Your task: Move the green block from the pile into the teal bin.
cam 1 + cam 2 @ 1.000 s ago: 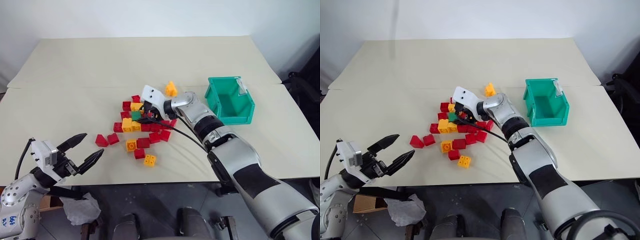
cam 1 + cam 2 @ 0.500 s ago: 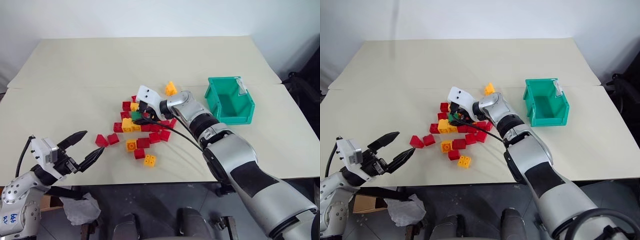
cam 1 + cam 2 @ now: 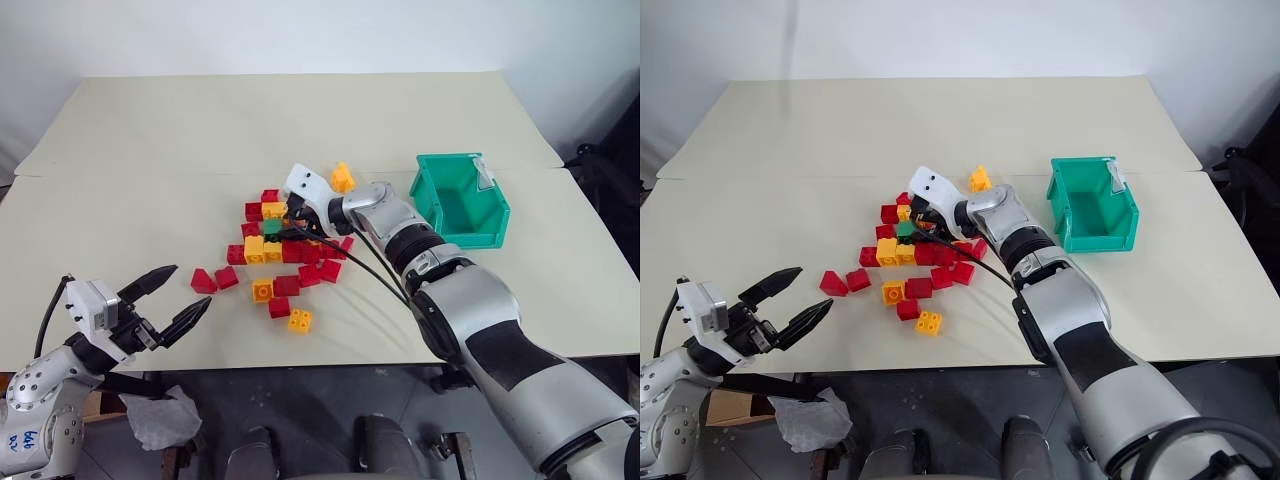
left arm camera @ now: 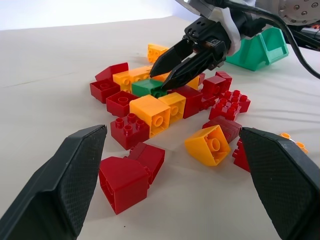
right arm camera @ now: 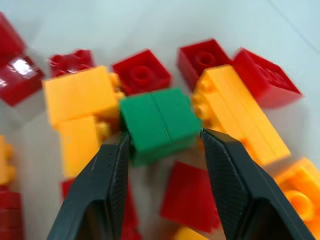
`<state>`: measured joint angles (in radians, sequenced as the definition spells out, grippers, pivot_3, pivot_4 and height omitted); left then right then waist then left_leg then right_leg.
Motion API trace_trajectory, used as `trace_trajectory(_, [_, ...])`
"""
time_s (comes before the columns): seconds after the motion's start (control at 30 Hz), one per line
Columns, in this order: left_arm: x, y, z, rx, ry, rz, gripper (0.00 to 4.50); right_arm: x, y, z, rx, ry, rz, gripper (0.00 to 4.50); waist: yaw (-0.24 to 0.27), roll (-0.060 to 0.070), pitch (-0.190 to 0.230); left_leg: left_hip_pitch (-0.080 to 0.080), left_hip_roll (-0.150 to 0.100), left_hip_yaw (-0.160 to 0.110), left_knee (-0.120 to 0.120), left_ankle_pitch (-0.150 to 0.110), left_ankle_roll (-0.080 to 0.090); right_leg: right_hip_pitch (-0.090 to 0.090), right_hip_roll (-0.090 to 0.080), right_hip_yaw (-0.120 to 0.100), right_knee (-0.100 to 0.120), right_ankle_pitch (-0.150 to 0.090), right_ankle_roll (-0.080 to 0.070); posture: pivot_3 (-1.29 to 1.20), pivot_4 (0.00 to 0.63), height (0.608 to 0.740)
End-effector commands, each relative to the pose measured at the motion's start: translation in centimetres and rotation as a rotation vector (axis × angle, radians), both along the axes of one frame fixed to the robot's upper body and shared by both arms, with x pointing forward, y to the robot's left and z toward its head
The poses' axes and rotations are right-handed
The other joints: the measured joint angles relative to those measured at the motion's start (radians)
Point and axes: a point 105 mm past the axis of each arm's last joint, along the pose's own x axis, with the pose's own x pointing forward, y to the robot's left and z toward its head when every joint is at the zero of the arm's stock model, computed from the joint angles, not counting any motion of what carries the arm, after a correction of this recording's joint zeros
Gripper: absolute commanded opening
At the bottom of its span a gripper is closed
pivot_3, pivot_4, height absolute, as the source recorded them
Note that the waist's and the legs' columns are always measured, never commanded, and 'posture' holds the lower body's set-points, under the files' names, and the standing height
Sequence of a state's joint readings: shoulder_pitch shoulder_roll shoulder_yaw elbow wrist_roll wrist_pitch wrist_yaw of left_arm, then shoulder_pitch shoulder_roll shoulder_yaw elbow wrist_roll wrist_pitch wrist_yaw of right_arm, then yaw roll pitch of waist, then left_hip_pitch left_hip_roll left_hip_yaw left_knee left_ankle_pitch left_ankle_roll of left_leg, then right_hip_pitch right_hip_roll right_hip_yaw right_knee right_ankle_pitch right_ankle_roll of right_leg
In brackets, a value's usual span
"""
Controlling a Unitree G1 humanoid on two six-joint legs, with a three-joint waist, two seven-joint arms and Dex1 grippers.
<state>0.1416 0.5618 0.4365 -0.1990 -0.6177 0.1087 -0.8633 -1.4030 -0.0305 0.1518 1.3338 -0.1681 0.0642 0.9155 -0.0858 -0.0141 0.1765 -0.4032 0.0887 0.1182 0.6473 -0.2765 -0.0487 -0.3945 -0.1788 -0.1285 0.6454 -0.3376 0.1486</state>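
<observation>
My right end effector straddles the green block, fingers spread.
Bricks crowd both sides; contact unclear. Left end effector spread, off-counter.

Right hand reaches forward, fingers slightly parted (angled downward); left hand hangs back, spread wide.

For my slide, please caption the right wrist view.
Right gripper fingers straddling the green block amid the pile.
</observation>
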Motion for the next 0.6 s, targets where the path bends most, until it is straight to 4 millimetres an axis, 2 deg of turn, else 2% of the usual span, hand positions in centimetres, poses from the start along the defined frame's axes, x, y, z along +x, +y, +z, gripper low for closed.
trace_trajectory(0.03, [0.0, -0.2, 0.8, 0.015, -0.043, -0.009, 4.50, 0.0, 0.4, -0.1, -0.036, -0.047, 0.014, 2.29, 0.000, 0.000, 0.000, 0.000, 0.000, 0.000, 0.000, 0.000, 0.000, 0.000, 0.000, 0.000, 0.000, 0.000, 0.000, 0.00, 0.150, 0.740])
trace_trajectory(0.2, [0.2, -0.3, 0.9, 0.014, -0.049, -0.016, 4.50, -1.1, 1.7, -0.4, 0.017, -0.011, 0.083, 2.29, -0.001, 0.000, 0.000, 0.000, 0.000, 0.000, 0.000, 0.000, 0.000, 0.000, 0.000, 0.000, 0.000, 0.000, 0.000, 0.00, 0.150, 0.740])
trace_trajectory(0.37, [0.4, -0.3, 1.0, 0.013, -0.049, -0.021, 4.50, -2.2, 2.2, -1.4, -0.020, 0.033, 0.167, 2.29, 0.000, 0.000, 0.000, 0.000, 0.000, 0.000, 0.000, 0.000, 0.000, 0.000, 0.000, 0.000, 0.000, 0.000, 0.000, 0.00, 0.150, 0.740])
trace_trajectory(0.53, [0.5, -0.6, 1.0, 0.010, -0.050, -0.032, 4.50, -2.4, 2.8, -1.8, 0.002, 0.046, 0.147, 2.29, -0.003, 0.000, 0.000, 0.001, 0.000, 0.000, 0.000, 0.000, 0.000, 0.000, 0.000, 0.000, 0.000, 0.000, 0.000, 0.00, 0.150, 0.740])
trace_trajectory(0.6, [0.4, -0.5, 0.9, 0.009, -0.046, -0.030, 4.50, -1.8, 2.7, -1.7, 0.010, 0.017, 0.095, 2.29, -0.003, 0.000, 0.000, 0.001, 0.000, 0.000, 0.000, 0.000, 0.000, 0.000, 0.000, 0.001, 0.000, 0.000, 0.000, 0.00, 0.150, 0.740])
